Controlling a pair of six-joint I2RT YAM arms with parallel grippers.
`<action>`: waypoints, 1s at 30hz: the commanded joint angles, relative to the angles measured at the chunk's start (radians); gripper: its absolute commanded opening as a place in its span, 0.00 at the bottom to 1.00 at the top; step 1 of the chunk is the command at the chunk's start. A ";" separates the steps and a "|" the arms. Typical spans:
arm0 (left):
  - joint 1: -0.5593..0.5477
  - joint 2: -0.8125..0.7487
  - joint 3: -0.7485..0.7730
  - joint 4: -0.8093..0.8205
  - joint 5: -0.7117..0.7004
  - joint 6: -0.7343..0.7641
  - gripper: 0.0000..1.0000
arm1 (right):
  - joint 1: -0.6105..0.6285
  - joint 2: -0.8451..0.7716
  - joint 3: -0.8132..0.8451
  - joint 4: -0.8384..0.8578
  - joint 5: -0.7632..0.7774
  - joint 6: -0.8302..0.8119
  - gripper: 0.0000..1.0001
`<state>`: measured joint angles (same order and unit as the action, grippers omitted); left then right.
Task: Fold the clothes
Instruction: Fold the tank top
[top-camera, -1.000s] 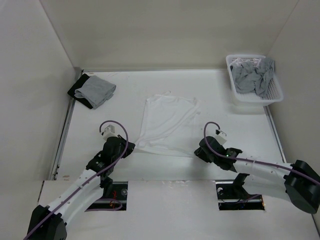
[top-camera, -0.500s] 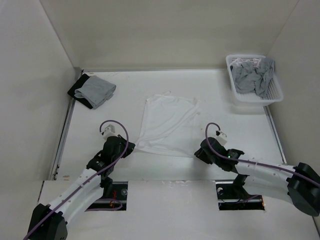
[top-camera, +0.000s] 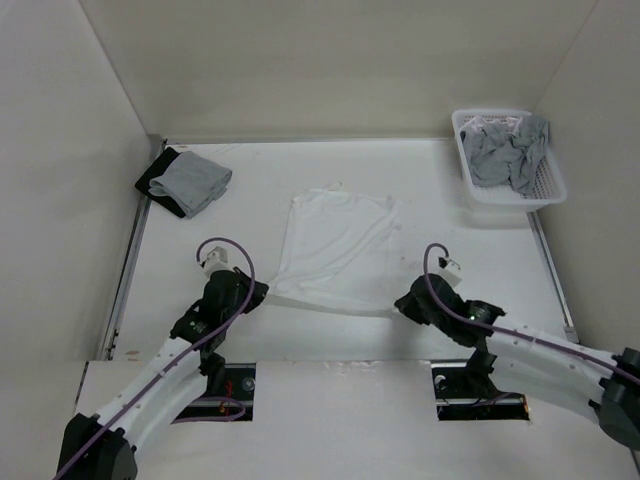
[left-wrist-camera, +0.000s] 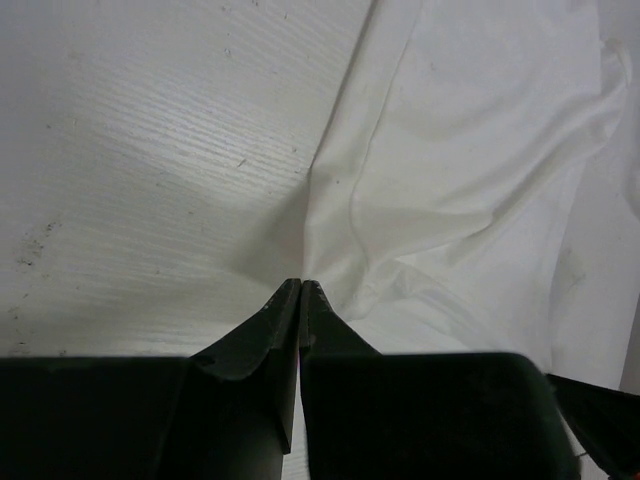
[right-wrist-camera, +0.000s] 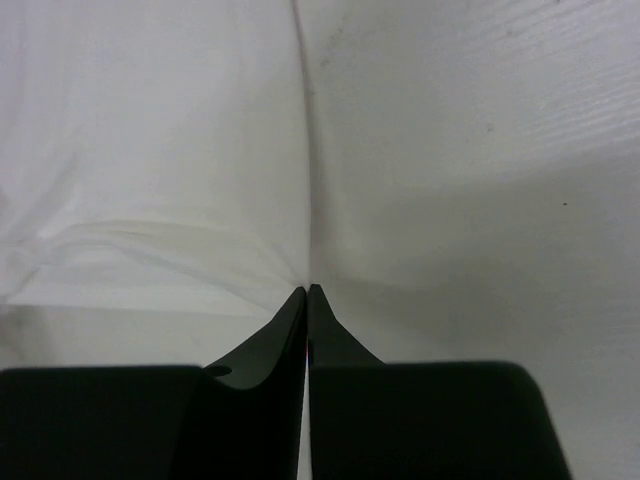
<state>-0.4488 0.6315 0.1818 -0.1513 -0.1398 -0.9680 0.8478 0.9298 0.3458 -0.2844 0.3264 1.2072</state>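
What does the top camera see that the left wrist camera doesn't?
Only the top view: the basket of grey clothes, the folded grey garment on the black cloth, and the right gripper pinching the white top's other near corner. Only the left wrist view: closed fingertips biting the fabric, close up. Both: the white top, the table and the left gripper.
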 joint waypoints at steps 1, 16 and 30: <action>0.031 -0.074 0.126 0.009 0.016 0.035 0.00 | 0.021 -0.176 0.106 -0.151 0.123 -0.041 0.03; 0.068 -0.101 0.853 -0.033 -0.092 0.121 0.00 | 0.220 -0.215 1.018 -0.365 0.402 -0.526 0.02; 0.244 0.373 0.879 0.166 -0.018 0.075 0.00 | -0.365 0.272 1.087 -0.021 -0.288 -0.572 0.02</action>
<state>-0.2527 0.9115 1.0447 -0.0673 -0.1902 -0.8669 0.5743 1.1061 1.3888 -0.4210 0.2550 0.6331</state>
